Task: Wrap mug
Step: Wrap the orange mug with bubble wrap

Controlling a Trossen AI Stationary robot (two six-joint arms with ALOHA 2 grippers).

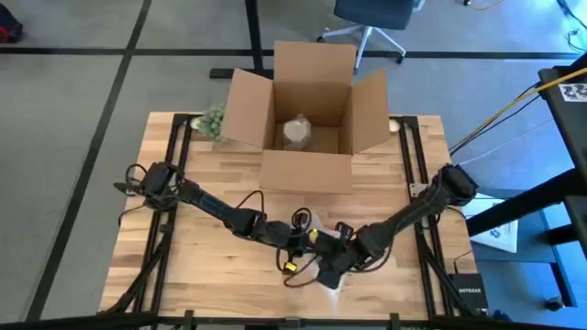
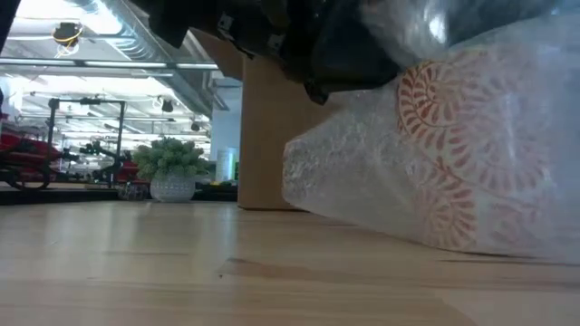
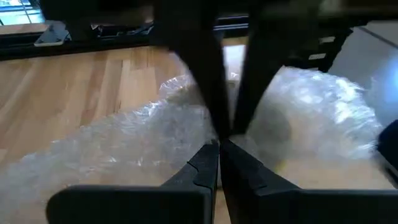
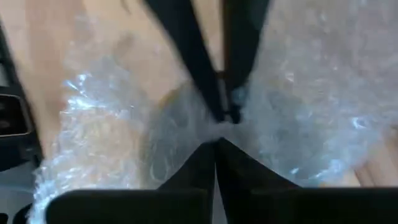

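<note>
The wooden table (image 1: 220, 247) is carrying the bubble-wrapped mug (image 2: 453, 163), red-patterned, at its near edge; both the left gripper (image 3: 219, 144) and right gripper (image 4: 217, 134) are pinching its wrap, box (image 1: 307, 119) sitting farther back

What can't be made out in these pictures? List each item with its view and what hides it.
- Mug: low view, shape and handle veiled by bubble wrap; high view, covered by both arms.
- Bundle in the box: high view, too small to identify.
- Left gripper and right gripper: wrist views, shut on bubble wrap, which hides the mug.
</note>
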